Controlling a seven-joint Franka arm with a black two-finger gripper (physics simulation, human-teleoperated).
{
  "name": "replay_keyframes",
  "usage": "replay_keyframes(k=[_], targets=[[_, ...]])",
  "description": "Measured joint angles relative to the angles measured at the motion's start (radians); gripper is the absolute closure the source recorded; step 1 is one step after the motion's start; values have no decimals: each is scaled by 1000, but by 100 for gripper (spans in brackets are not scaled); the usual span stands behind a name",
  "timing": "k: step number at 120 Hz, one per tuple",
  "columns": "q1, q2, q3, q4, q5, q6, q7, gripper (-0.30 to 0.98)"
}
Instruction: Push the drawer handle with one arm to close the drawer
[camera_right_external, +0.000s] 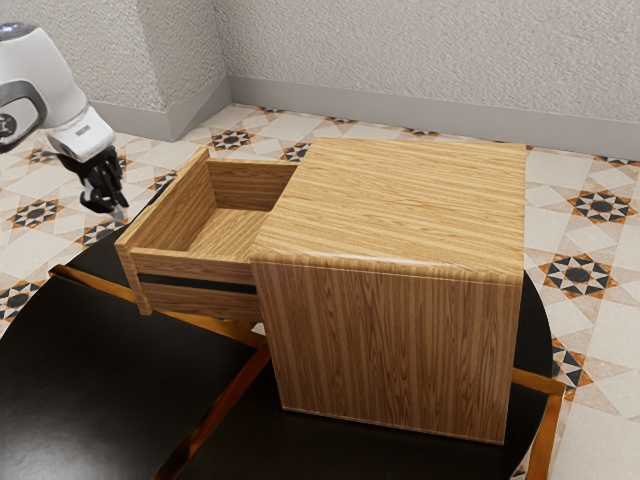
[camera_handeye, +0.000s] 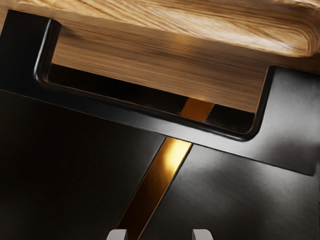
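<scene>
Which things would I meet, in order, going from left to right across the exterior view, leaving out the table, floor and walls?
Robot arm → gripper → open drawer → cabinet body.

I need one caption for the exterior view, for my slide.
Franka arm with its black gripper near the pulled-out drawer of a wooden cabinet on a black tabletop.
</scene>
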Motion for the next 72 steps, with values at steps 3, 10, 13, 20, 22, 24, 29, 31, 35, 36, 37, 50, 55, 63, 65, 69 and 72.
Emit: replay_keyframes(k=[3,10,13,20,22,24,29,31,35,36,37,50,55,63,65,69,72], targets=[[-3,1,0,-1,-3,1,5,60],[-8,13,0,-4,-14,4,17,61],[-9,24,0,-4,-23,5,21,61],[-12,39,0,-6,-40,9,31,61],[-13,42,-1,-6,-45,9,33,61],[-14,44,0,-6,-49,10,36,61],[-16,49,-1,-7,-59,13,42,61],[-18,51,-1,-7,-62,15,44,62],[-25,54,-1,-9,-67,17,48,62],[-26,54,-1,-9,-68,18,49,62],[-28,55,-1,-10,-69,19,50,62],[-40,64,-1,-24,-81,33,62,62],[-43,84,-1,-27,-93,39,65,62],[-44,104,-4,-29,-113,52,70,62],[-45,109,-5,-29,-118,56,72,62],[-45,121,-6,-29,-130,63,74,63],[-45,131,-6,-30,-139,68,76,64]])
